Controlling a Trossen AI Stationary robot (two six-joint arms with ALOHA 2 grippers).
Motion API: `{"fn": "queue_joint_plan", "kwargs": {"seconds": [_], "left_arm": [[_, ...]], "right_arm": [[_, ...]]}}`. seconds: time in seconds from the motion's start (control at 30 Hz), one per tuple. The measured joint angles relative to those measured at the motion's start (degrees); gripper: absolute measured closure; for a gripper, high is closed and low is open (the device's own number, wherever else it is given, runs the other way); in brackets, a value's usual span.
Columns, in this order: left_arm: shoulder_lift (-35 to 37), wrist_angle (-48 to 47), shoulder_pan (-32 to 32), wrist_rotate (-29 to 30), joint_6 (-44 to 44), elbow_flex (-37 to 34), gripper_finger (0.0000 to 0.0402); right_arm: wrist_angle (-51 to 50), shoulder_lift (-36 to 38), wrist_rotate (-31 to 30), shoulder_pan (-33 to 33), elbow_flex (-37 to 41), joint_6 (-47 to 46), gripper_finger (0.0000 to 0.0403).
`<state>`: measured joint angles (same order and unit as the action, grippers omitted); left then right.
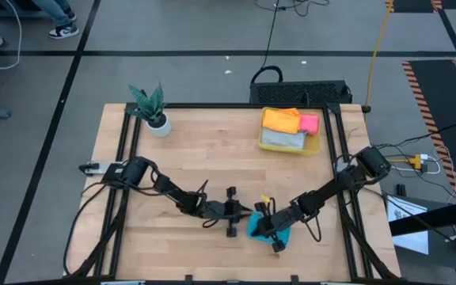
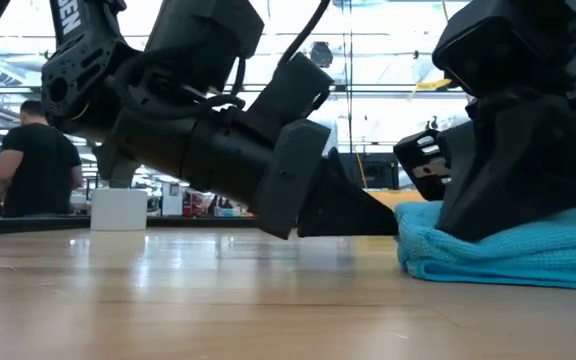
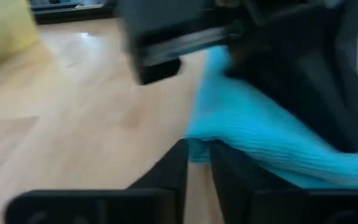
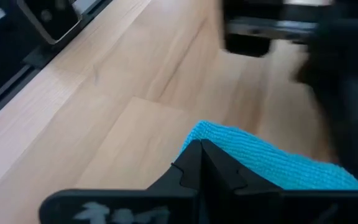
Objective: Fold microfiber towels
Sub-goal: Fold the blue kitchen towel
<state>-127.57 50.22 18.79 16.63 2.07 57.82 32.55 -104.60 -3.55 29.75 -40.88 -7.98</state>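
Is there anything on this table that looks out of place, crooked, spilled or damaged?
Nothing stands out. The blue towel lies bunched on the table between the left gripper and the right gripper, which suits folding. The other towels lie in the yellow bin, and the potted plant stands upright.

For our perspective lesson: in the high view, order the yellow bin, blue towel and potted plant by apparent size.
1. Yellow bin
2. Blue towel and potted plant look alike; the grippers hide part of the towel, so no ranking.

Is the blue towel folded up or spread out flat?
Folded up, at least partly. The blue towel lies bunched in stacked layers with a rounded doubled edge, under the right tool on the table.
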Motion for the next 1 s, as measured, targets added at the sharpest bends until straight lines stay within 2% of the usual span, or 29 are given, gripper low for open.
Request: {"fn": "queue_joint_plan", "kwargs": {"seconds": [0.07,0.13,0.4,0.47,0.57,0.7,0.77,0.87,1.0], "left_arm": [[0.0,-0.8,0.2,2.9,1.1,0.0,0.0357],[0.0,-2.3,0.8,8.2,2.5,0.0,0.0389],[1.2,-9.0,6.5,29.1,4.4,0.0,0.0398],[2.7,-10.6,7.8,30.6,4.1,0.0,0.0399],[5.1,-11.0,9.0,28.1,3.7,0.2,0.0398],[6.0,-9.7,8.5,19.0,1.7,2.2,0.0399],[5.0,-10.0,7.3,14.2,1.0,4.7,0.0399],[2.7,-11.2,5.2,8.6,-0.9,8.9,0.0398],[-0.6,-17.7,2.4,3.6,-2.4,15.3,0.0399]], "right_arm": [[-0.8,0.0,0.7,0.5,0.0,0.3,0.0403],[-2.5,0.6,0.8,1.3,0.0,0.3,0.0403],[-5.0,6.4,0.7,5.4,0.0,0.1,0.0403],[-6.1,8.2,0.3,6.6,-0.1,-0.3,0.0403],[-12.1,11.3,-5.4,8.3,-0.1,-5.2,0.0403],[-28.5,14.7,-11.9,10.0,-0.1,-18.8,0.0403],[-33.5,15.4,-14.1,11.2,0.0,-23.7,0.0403],[-36.1,15.4,-16.6,12.9,0.1,-27.2,0.0403],[-30.7,15.5,-17.4,14.6,2.3,-28.8,0.0403]]}}
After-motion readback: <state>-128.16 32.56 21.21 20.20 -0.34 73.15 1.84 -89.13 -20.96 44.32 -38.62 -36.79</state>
